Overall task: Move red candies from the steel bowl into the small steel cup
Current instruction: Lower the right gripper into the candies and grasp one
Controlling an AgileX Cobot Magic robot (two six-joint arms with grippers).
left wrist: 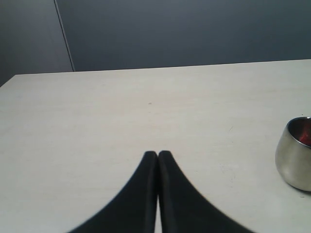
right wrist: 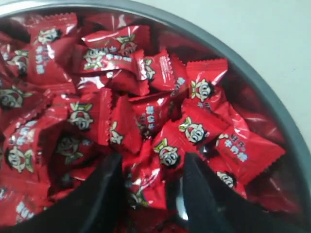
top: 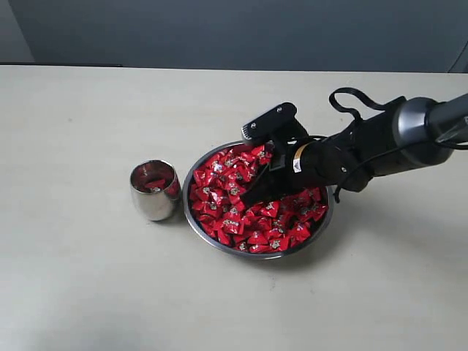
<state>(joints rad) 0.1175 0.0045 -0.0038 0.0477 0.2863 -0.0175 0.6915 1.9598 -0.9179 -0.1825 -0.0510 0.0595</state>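
Your right gripper (top: 256, 184) is down in the steel bowl (top: 187, 191), pointing toward the cup side. In the right wrist view its jaws (right wrist: 151, 160) stand partly apart, with the tips sunk in the red candies (right wrist: 194, 128). One wrapper sits between them and doesn't look pinched.

The candies lie every which way, with no shared long axis. Each wrapper has a cartoon child's face in white and green plus a few characters, too blurred to read.

The bowl sits flat, mid-table. The small steel cup (top: 155, 191) stands upright just beside the bowl's left rim; you can't tell if they touch. The red inside the cup is probably candy, but it could be reflection.

Your left gripper (left wrist: 158, 155) has its fingers pressed together over bare table (left wrist: 121, 111), holding nothing. The cup (left wrist: 294, 158) is cut off at that frame's edge.
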